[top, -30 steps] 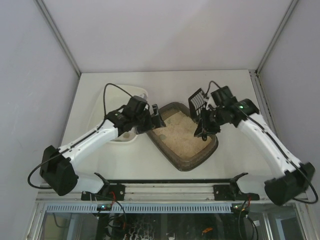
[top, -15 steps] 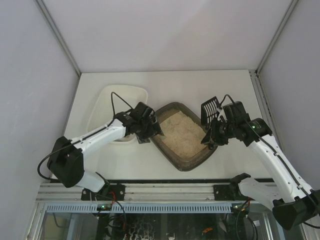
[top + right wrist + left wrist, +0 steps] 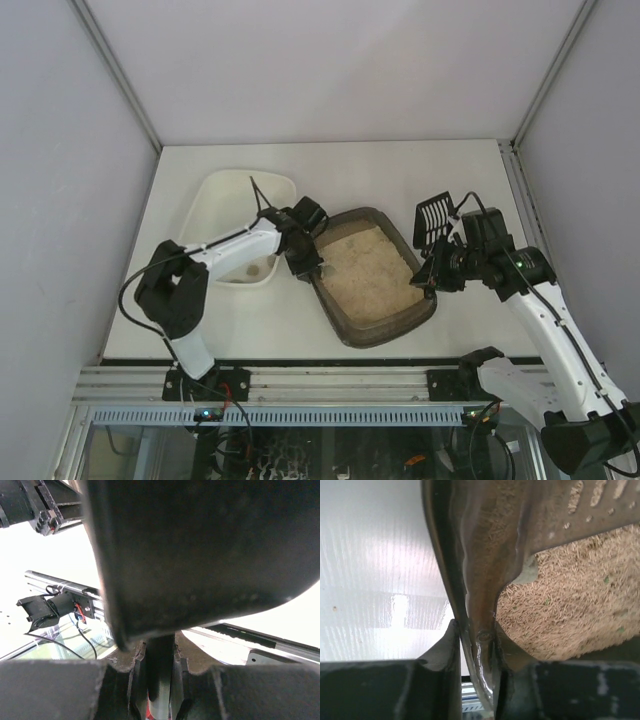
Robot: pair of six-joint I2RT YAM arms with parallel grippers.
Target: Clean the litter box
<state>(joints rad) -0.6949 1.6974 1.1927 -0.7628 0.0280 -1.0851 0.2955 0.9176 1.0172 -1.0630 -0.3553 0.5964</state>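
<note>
Bracing step: the left tool (image 3: 479, 635) clamps the litter box (image 3: 390, 333) rim and the right tool (image 3: 437, 272) grips the scoop (image 3: 432, 215) (held beside the box). Next, I judge, it dips into the litter (image 3: 368, 272).

The litter box (image 3: 345, 325) is dark brown-grey, and its grainy litter (image 3: 367, 268) is beige with a few greenish flecks. The plastic tray (image 3: 215, 195) is plain white. The slotted scoop (image 3: 433, 217) is black. The worktop (image 3: 400, 170) is off-white.

The table (image 3: 400, 180) carries the litter box (image 3: 385, 337) beside a white tray (image 3: 225, 205).
</note>
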